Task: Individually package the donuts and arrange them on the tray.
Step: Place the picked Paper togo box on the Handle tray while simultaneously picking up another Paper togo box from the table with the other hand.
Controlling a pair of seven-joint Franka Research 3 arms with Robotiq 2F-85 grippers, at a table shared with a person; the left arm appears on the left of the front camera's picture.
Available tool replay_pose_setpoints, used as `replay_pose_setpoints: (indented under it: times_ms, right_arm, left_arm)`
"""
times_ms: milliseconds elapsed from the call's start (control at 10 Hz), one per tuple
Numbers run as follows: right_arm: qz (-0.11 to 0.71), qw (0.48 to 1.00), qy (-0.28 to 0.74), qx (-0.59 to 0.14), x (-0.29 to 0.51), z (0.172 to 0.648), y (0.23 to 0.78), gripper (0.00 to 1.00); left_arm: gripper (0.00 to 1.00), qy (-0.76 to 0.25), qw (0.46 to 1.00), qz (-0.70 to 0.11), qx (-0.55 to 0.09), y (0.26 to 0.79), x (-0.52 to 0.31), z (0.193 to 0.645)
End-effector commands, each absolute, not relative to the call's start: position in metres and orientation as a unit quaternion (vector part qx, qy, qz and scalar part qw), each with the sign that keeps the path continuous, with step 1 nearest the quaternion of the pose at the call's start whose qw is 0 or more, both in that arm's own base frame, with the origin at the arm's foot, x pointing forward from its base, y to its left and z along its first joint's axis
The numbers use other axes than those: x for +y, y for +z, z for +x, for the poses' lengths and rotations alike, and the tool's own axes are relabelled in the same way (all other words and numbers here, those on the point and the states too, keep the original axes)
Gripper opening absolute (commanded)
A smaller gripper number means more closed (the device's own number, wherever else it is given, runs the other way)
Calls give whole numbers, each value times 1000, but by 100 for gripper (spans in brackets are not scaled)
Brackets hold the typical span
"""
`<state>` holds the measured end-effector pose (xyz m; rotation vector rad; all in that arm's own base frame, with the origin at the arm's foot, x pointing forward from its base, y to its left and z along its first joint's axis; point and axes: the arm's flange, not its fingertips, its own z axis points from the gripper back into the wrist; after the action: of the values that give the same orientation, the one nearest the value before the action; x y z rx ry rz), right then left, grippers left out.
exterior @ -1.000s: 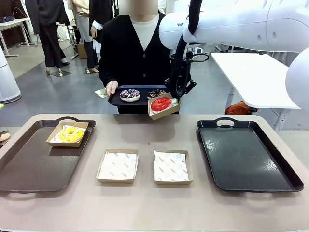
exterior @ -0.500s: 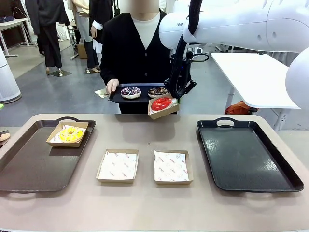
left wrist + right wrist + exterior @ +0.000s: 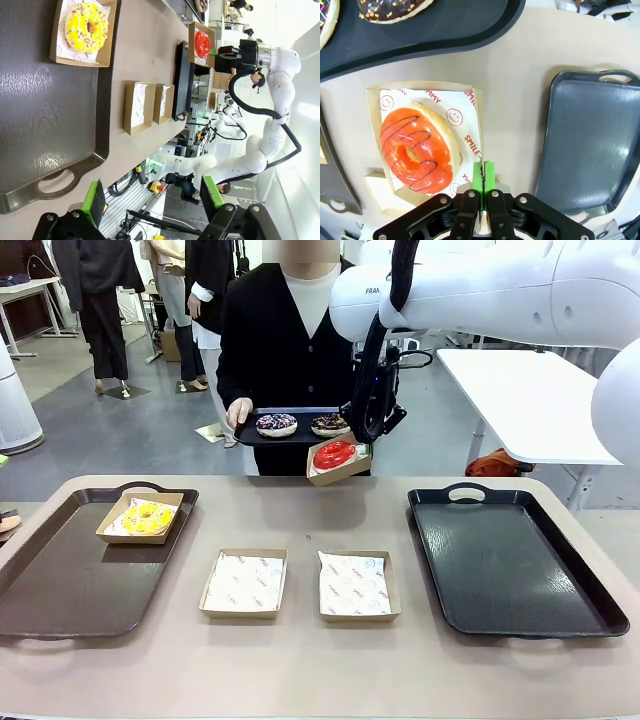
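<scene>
The right end effector (image 3: pixel 368 443) was seen clenched on the right-hand wall of a cardboard box (image 3: pixel 340 477), its green pads pinched thinly over that wall in the right wrist view (image 3: pixel 483 172). The box was held raised over the far edge of the worktop (image 3: pixel 300 660), tilted a little. The red donut (image 3: pixel 335 454) lay inside it on printed paper, to the left of the end effector. Just beyond, a dark serving tray (image 3: pixel 303 429) was held by a person's hand (image 3: pixel 238 412), with a sprinkled donut (image 3: pixel 277 424) and a chocolate donut (image 3: pixel 329 424) on it, unboxed. The yellow donut (image 3: pixel 146 516) sat boxed at the far corner of the left tray (image 3: pixel 70 590). The right tray (image 3: pixel 510 560) lay near and to the right of the held box. Two open boxes (image 3: pixel 244 583) waited side by side between the trays. The left end effector (image 3: pixel 152 194) hung released above the near end of the left tray. The held box was judged due for a tray. The left one lay across the middle from the holding arm, and the right one was nearer.
</scene>
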<state>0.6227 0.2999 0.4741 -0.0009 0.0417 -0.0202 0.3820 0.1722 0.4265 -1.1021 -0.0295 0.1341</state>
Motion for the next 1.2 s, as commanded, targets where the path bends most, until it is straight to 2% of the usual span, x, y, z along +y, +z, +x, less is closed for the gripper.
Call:
replay_pose_setpoints:
  times_ms: [0,300,700,1100]
  right_arm:
    - [5,1000,14,21,296,621,475,1]
    - [11,999,36,24,262,596,491,1]
    - [37,999,22,2,163,559,512,1]
    - [42,999,-19,-23,72,534,481,1]
  left_arm:
    - [100,64,850,-523,-14,426,172,382]
    - [100,58,871,-488,5,451,157,387]
    - [100,7,925,-379,9,502,98,388]
    - [100,-32,967,-252,13,532,7,395]
